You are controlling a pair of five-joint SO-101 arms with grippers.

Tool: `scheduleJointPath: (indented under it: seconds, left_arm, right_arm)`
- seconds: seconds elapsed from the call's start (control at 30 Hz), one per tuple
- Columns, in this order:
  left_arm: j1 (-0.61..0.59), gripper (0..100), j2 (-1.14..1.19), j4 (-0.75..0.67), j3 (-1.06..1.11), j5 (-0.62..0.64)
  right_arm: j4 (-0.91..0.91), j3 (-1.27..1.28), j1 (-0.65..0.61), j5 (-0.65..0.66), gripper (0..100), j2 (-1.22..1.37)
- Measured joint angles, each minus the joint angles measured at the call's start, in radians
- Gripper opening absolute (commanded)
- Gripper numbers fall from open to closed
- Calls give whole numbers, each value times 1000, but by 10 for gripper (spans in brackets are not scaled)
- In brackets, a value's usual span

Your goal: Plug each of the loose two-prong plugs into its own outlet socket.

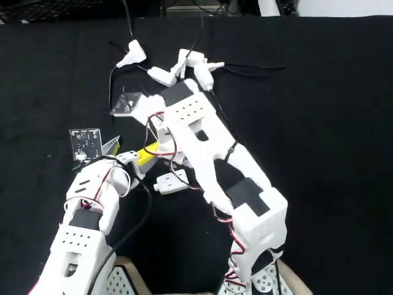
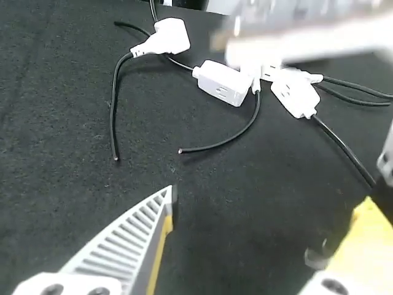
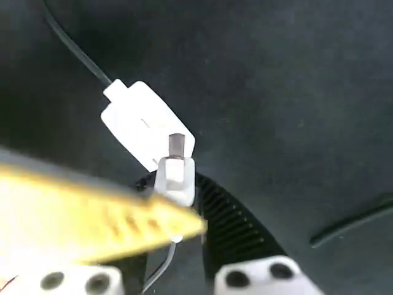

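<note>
Right gripper (image 3: 184, 203) pinching plug (image 3: 175, 175), prong (image 3: 176, 144) pointing along its long axis at white socket (image 3: 141, 123) dead ahead, tip at socket face, contact unclear. Left gripper (image 2: 264, 215) spread wide, empty, well back. Right arm (image 1: 245, 190) nearer.

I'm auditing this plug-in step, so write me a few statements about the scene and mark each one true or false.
1. The right hand is shut on a white plug. True.
2. That plug is fully seated in an outlet. False: its metal prong is bare, close to a white socket.
3. The left hand grips a cable. False: it is open and empty over the black cloth.
4. A loose socket block lies on the cloth between the two arms. True.
</note>
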Motion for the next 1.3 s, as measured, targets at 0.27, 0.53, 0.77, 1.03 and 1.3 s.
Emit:
scheduleJointPath:
  seconds: [0.27, 0.53, 0.77, 1.03, 1.3]
  left_arm:
    - [-2, 428, -2, -5, -2, 5]
    - [-3, 428, -11, -11, -2, 5]
    - [-3, 428, -12, -11, -3, 5]
    - [9, 428, -6, -57, -3, 5]
    - [25, 428, -6, -63, -3, -15]
  right_arm:
    - [71, -129, -29, -49, 12, -17]
    - [71, -48, -75, -46, 12, -150]
    - [74, 11, -75, -21, 12, -279]
    - [74, 11, -75, -21, 12, -318]
    - [77, -28, -69, -21, 12, -318]
